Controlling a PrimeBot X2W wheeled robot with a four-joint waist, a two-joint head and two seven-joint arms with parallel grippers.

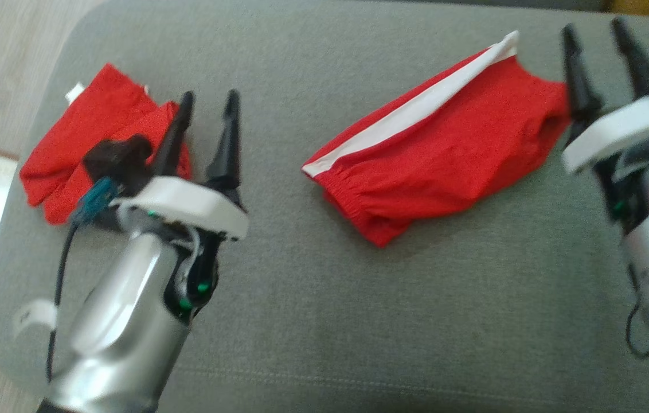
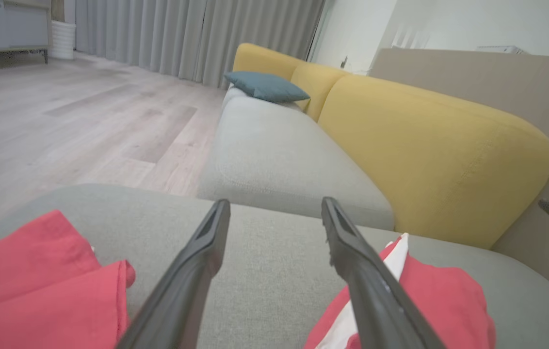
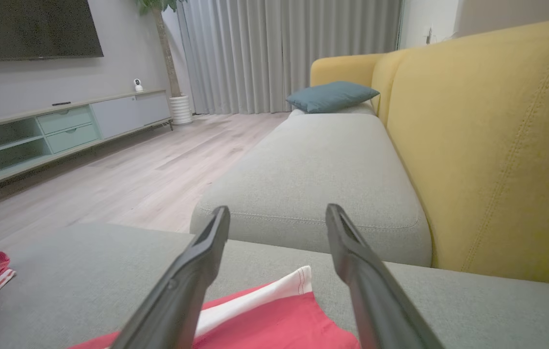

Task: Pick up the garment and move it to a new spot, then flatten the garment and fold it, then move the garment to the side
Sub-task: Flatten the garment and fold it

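Observation:
A red garment [image 1: 445, 149] with a white side stripe lies folded on the grey cushion [image 1: 313, 321], right of centre. My right gripper [image 1: 597, 34] stands open at its right end, with one finger [image 1: 579, 86] against the cloth's edge. The right wrist view has the same garment [image 3: 279, 322] just below the open right gripper [image 3: 278, 212]. My left gripper [image 1: 207, 106] is open and holds nothing, and it hangs between this garment and a second red garment [image 1: 89, 137] bunched at the cushion's left. In the left wrist view the open left gripper [image 2: 275, 207] has the striped garment [image 2: 449, 300] at its lower right.
The bunched red cloth [image 2: 37, 286] lies near the cushion's left edge, with wooden floor [image 2: 85, 121] beyond. Behind stand a yellow sofa back [image 3: 497, 145], a grey seat [image 3: 313, 169] and a teal pillow [image 3: 332, 95]. A low TV cabinet [image 3: 61, 131] lines the far wall.

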